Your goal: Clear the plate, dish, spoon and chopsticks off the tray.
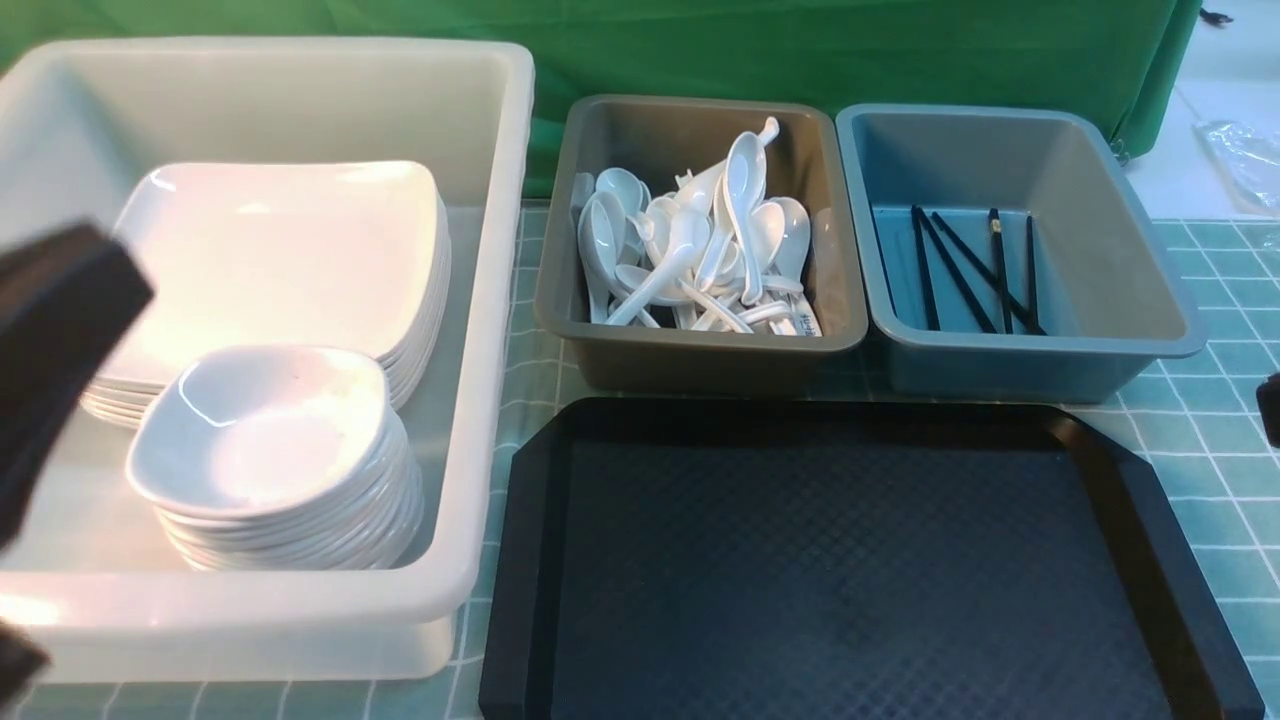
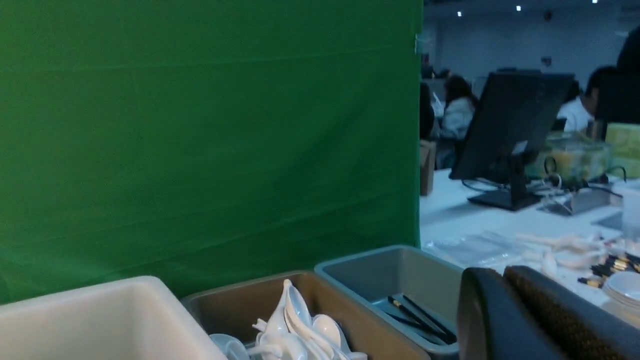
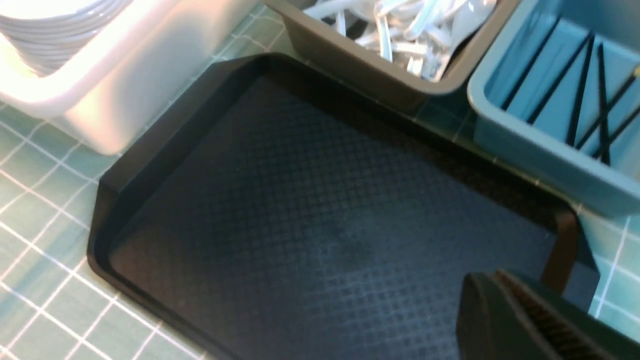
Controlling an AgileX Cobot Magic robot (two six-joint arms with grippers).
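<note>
Front view: the tray (image 1: pixel 860 560) lies bare on the counter (image 1: pixel 1215 440), nothing on its textured floor. Left of the tray, a white bin (image 1: pixel 480 330) holds the plate (image 1: pixel 280 265) on top of a stack, with a stack of small dishes (image 1: pixel 270 440) in front of it. Behind the tray a grey bin (image 1: pixel 690 350) is heaped with white ware, the spoon (image 1: pixel 745 205) lying among it; beside it a blue bin (image 1: pixel 1130 300) holds black sticks, the chopsticks (image 1: pixel 995 262) with the gold band among them. I judge the clearing done, so the next move calls only for both arms to draw back. The left end effector (image 1: pixel 60 340) is a dark blur over the white bin; it is closed.

Left wrist view: a green curtain (image 2: pixel 210 135) stands behind the bins; beyond it an office with a monitor (image 2: pixel 510 125) and seated people.

Right wrist view: above the tray, both fingers of the right end effector show, closed together. The counter wears a teal checked cloth.
</note>
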